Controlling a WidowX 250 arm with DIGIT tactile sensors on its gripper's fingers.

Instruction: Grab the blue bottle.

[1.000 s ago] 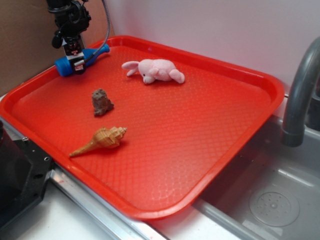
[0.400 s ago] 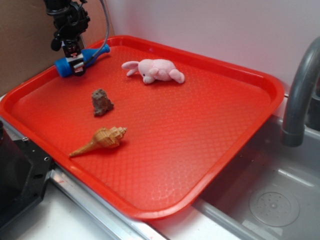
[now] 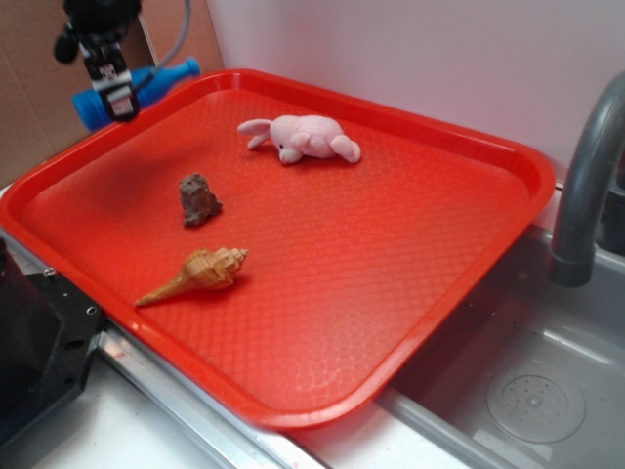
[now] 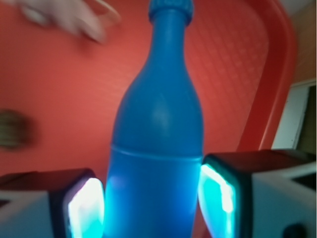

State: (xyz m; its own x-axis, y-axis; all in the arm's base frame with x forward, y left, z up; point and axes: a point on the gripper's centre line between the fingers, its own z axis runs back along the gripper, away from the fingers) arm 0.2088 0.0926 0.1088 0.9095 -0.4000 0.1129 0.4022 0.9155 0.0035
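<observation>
One second on, the hand (image 3: 115, 101), pinching the blue bottle (image 3: 146, 86) by its body, has risen off the red tray (image 3: 508, 195) past its far-left corner, so the grab looks done.

The blue bottle (image 4: 156, 148) between the pincer's (image 3: 107, 98) pads is smooth, glossy plastic. Below the pincer, the red tray (image 3: 391, 254) looks like pebbled plastic; the pink toy (image 3: 305, 137) beyond is soft plush.
</observation>
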